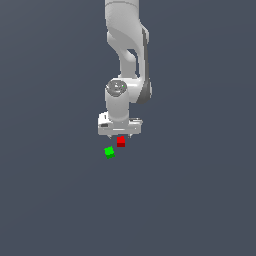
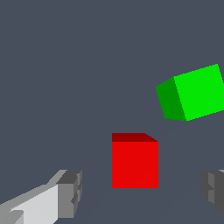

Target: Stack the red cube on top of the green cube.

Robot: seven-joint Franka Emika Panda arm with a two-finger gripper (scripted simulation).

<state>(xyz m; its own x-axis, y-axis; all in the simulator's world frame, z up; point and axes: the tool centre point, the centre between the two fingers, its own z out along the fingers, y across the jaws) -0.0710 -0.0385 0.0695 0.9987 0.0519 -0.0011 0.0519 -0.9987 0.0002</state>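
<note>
Your Panda arm [image 1: 125, 55] reached straight down from the top of the exterior view, its white gripper [image 1: 120, 136] poised directly over the red cube [image 1: 121, 141] on the plain dark grey floor [image 1: 200, 200]. The cube sat just under the hand's flat body, so close in that view that you could not tell whether any gap remained between them.

The wrist view told you more. There the red cube [image 2: 134, 161] lay squarely between the two grey fingertips [image 2: 70, 194], with clear floor showing on either side of it. The jaws stood wide, well apart from the cube's faces and gripping nothing. One fingertip showed with its white finger body behind it; the other appeared only as a grey sliver at the picture's edge [image 2: 214, 190].

The green cube [image 1: 109, 152] rested on the floor just beside the red one, toward the exterior view's left and a little nearer the camera. The two cubes were not touching: a strip of grey floor separated them in both views. In the wrist view the green cube [image 2: 192, 93] sat turned at an angle to the red cube, showing one bright face and one darker side, and it lay outside the span of the fingers.

Both cubes stood flat on the floor, the red one not yet stacked on the green.
</note>
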